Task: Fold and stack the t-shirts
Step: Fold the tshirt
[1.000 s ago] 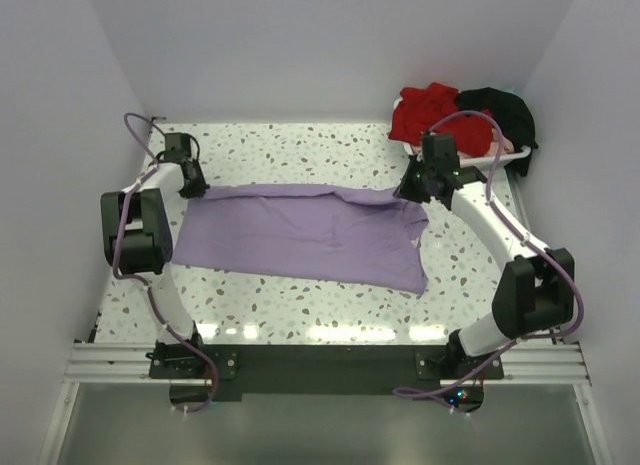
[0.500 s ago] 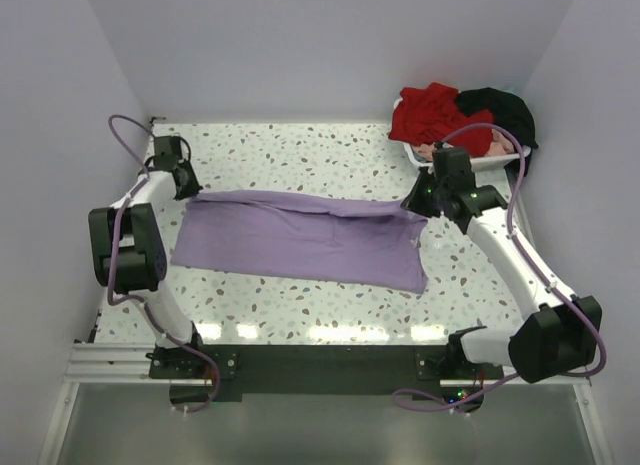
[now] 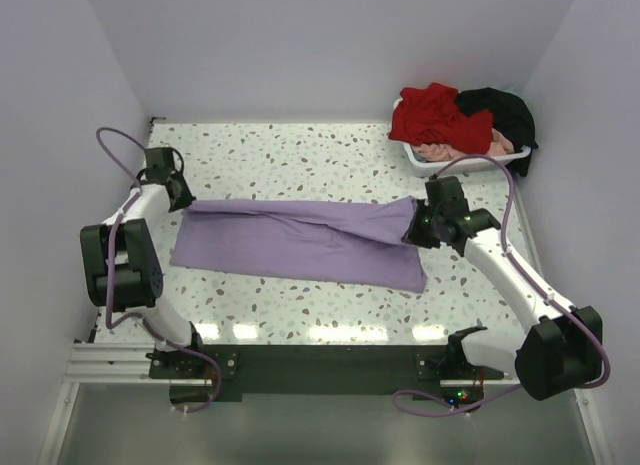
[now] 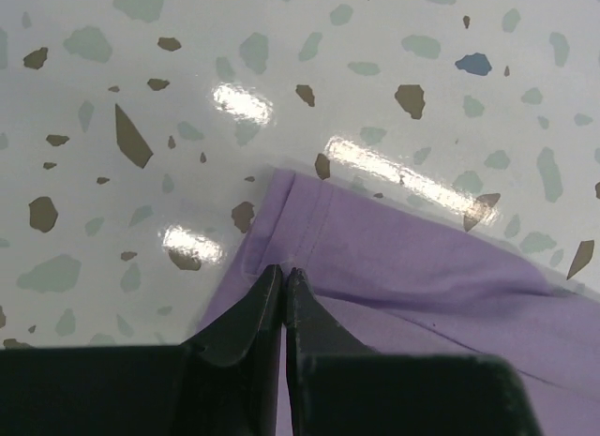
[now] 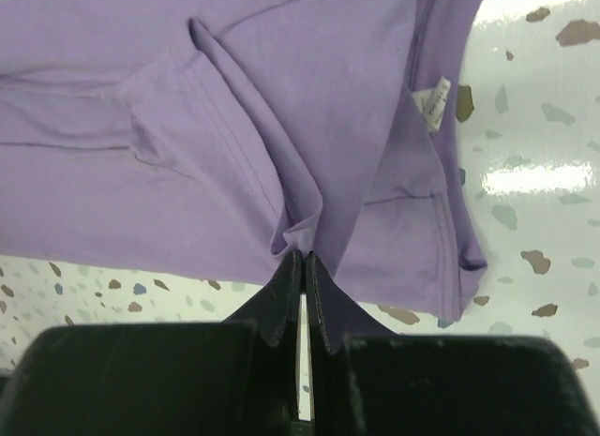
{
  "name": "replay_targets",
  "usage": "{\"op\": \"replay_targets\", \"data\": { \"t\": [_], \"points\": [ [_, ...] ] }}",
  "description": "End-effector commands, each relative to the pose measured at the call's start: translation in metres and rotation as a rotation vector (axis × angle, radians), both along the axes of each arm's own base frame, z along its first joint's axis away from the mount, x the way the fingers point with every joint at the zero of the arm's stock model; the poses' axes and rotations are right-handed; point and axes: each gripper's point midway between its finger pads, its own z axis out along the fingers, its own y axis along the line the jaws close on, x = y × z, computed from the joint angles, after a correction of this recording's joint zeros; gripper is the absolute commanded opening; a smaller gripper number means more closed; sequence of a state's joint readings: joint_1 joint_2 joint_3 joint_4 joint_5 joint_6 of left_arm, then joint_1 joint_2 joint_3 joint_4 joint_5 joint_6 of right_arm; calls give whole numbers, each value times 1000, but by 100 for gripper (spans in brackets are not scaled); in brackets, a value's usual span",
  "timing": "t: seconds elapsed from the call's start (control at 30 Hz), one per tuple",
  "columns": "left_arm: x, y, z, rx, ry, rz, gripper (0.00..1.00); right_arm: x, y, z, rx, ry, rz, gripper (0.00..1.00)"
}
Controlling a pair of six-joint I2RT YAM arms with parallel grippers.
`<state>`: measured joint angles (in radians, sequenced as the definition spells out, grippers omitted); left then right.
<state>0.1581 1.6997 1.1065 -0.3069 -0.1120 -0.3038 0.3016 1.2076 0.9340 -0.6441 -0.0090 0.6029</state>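
Observation:
The lavender t-shirt (image 3: 300, 240) lies spread across the table's middle, its far edge drawn forward into a fold. My left gripper (image 3: 186, 200) is shut on its far-left corner; in the left wrist view the gripper (image 4: 283, 270) pinches the hem of the shirt (image 4: 394, 267). My right gripper (image 3: 415, 228) is shut on the far-right edge; in the right wrist view the gripper (image 5: 303, 256) pinches a bunched fold of the shirt (image 5: 234, 127). A red t-shirt (image 3: 437, 113), a black t-shirt (image 3: 503, 110) and a pale pink t-shirt (image 3: 432, 151) are heaped at the back right.
A white tray (image 3: 470, 165) holds the heap of shirts at the back right corner. Pale walls close in the speckled table (image 3: 300, 150) on three sides. A white neck label (image 5: 432, 103) shows on the lavender shirt.
The right gripper has moved toward the near side, pulling the shirt's far edge forward over itself. The shirt now looks narrower. The left arm has swung further left.

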Motion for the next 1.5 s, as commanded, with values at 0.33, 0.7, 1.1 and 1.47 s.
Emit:
{"op": "replay_targets", "data": {
  "t": [0.33, 0.7, 1.1, 1.47],
  "points": [
    [17, 19, 30, -30, -115, 26, 0, -2, -21, 18, -71, -31, -103, 0],
    [-15, 21, 13, -14, -51, 78, 10, -21, -15, -12, -38, 50, -90, 0],
    [-38, 15, 28, -28, -82, 111, 67, -26, -6, -13, -160, 102, -4, 62],
    [6, -46, 4, -132, -86, -56, 67, 65, 62, -25, -36, 19, 133, 51]
  ]
}}
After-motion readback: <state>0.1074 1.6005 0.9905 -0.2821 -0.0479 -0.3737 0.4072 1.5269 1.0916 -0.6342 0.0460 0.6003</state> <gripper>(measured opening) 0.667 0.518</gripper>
